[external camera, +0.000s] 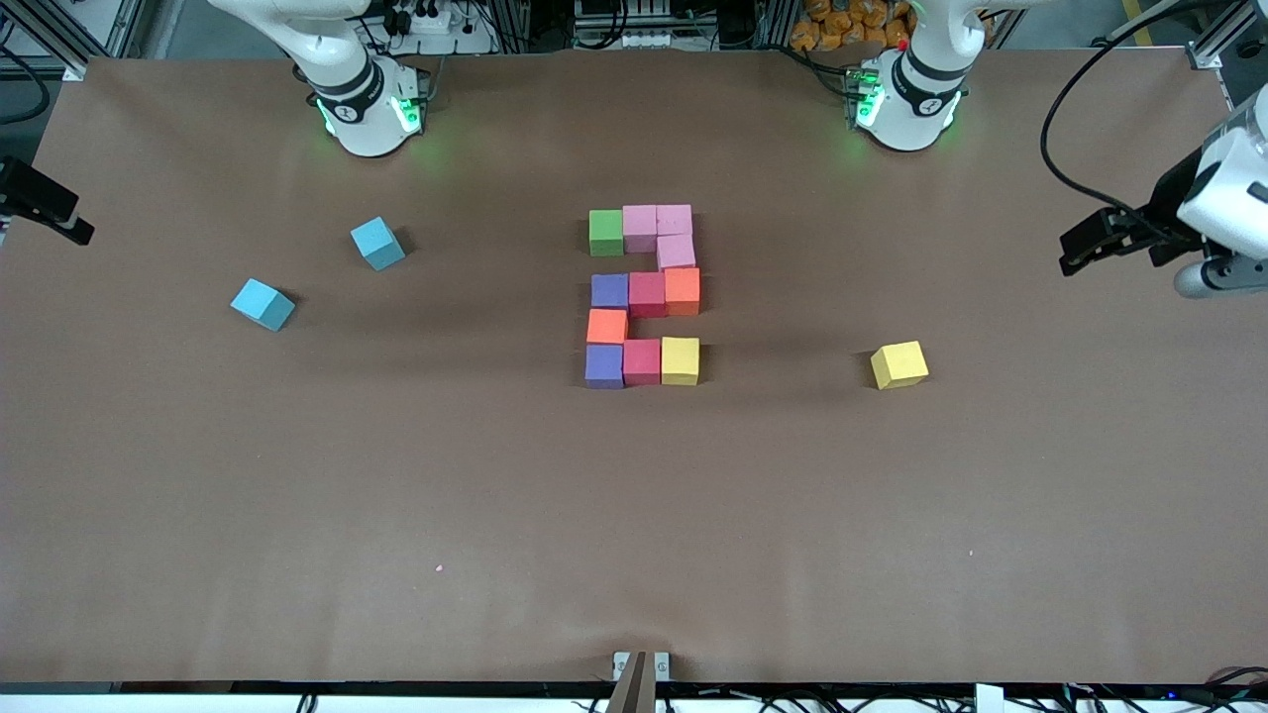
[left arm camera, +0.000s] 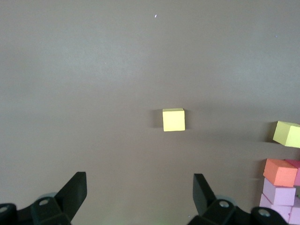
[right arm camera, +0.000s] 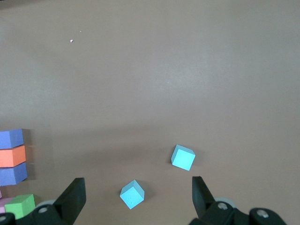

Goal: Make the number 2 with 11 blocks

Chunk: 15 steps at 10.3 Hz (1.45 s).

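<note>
Brown paper covers the surface [external camera: 297, 495]. At its middle, eleven blocks [external camera: 646, 294] sit touching in three rows joined by single cubes: green and two pink on top, a pink link, then purple, red, orange, an orange link, then purple, red, yellow. As seen from the front camera, the figure reads like a 2. A spare yellow cube [external camera: 899, 364] lies apart toward the left arm's end; two light-blue cubes [external camera: 319, 272] toward the right arm's. The left hand [left arm camera: 139, 194] and right hand [right arm camera: 139, 197] wait at the table ends, fingers spread, holding nothing. Placement looks finished.
</note>
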Tool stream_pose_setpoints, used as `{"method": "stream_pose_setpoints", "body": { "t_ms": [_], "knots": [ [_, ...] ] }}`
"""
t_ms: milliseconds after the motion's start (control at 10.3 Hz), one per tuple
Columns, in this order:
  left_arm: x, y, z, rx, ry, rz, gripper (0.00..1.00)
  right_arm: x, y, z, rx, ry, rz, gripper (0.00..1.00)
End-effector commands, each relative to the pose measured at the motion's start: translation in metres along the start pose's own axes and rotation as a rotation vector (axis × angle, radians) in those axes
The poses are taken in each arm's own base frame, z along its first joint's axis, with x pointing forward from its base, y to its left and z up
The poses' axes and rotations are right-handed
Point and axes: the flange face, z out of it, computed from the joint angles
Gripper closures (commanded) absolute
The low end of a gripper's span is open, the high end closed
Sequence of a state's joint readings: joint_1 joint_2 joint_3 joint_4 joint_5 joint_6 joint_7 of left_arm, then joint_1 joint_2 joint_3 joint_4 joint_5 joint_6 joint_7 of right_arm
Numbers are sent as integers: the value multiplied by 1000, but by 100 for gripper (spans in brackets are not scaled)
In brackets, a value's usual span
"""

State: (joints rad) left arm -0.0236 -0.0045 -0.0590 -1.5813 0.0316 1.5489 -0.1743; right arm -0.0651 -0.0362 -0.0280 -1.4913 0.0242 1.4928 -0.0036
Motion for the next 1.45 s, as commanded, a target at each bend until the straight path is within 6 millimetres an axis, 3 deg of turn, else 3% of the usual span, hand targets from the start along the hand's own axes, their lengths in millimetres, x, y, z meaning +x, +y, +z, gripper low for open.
{"method": "stream_pose_setpoints", "body": {
  "t_ms": [0, 194, 581, 1356],
  "knots": [
    [-19, -5, -2, -22, -5, 20, 0, 2, -1, -2, 9, -4, -9, 0],
    [-24, -21, -1, -23, 5, 5, 0, 2, -2, -1, 9, -9, -12, 0],
    [-11, -20, -15, -24, 40, -10, 0, 5, -7, 5, 9, -20, -21, 0],
    [-9, -22, -12, -17, 34, 2, 0, 5, -6, 5, 8, -19, -20, 0]
  ]
}}
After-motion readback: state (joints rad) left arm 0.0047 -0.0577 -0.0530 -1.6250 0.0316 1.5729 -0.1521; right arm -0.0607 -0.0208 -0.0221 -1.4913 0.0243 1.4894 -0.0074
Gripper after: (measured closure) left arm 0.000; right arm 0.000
